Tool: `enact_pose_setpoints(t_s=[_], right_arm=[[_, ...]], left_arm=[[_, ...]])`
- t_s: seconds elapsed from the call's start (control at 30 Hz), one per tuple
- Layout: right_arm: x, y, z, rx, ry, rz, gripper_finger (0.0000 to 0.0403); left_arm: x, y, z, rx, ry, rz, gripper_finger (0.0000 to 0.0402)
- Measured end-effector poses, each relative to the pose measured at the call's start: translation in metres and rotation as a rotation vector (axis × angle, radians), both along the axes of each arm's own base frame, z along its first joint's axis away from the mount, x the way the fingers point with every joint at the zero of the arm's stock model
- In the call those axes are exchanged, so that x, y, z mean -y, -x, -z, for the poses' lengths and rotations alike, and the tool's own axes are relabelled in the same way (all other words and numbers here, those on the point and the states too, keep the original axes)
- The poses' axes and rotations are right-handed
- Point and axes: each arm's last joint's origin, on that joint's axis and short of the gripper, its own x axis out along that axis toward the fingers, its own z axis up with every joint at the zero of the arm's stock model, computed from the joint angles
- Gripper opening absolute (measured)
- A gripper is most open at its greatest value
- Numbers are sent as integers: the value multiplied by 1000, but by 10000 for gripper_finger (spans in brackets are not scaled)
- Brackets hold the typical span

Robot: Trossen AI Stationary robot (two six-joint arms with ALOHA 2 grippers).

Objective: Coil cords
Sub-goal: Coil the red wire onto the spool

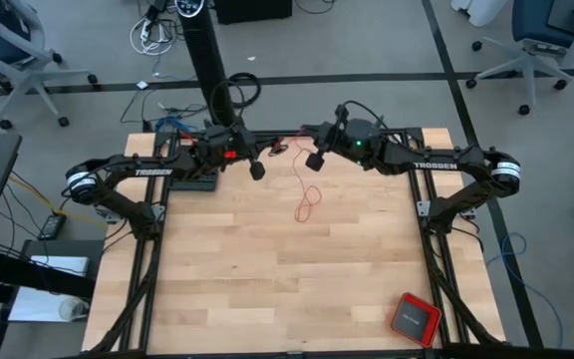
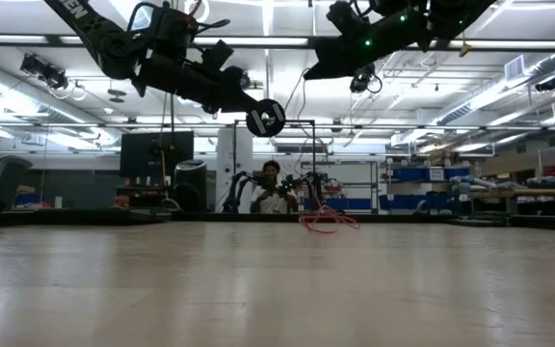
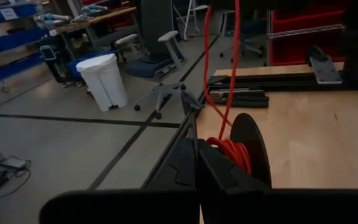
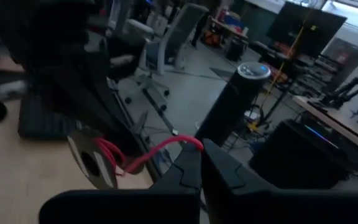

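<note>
Currently mid-coil: both arms are raised over the far edge of the wooden table (image 1: 287,259), facing each other. The left gripper (image 3: 197,163) is pinched fully closed, with several turns of the thin red cord (image 3: 232,152) bunched beside a dark round disc (image 3: 253,146) at its tip; the wrist view suggests it holds the cord, though the exact contact is hidden. The right gripper (image 4: 199,163) is also closed, nipping a strand that bends sharply at its fingertips. From there the cord droops in 1 long loose loop onto the table (image 1: 307,204), its tail lying slack. Judged next move: draw the slack up and lay another turn without losing tension. Cord looks wiry, springy and smooth; tabletop is pale butcher-block. A red square box (image 1: 415,317) sits at the near right corner.
</note>
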Motion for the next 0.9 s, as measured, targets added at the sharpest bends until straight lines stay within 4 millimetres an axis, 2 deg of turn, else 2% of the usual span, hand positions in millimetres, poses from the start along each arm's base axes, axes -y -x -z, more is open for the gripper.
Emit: enact_pose_setpoints(t_s=[0.2, 0.47, 0.7, 0.9], right_arm=[[-8, -5, -8, 106, -33, -142, 0], [-21, -11, -8, 163, -107, -280, 0], [-26, -34, 17, 134, -113, -333, 0], [-23, -44, 26, 154, -66, -336, 0]], left_arm=[[0, -1, 0, 10, -1, -10, 0], [1, -7, -3, 94, -18, -105, 0], [4, -14, -11, 347, 31, -148, 0], [6, -16, -14, 446, 110, -110, 0]])
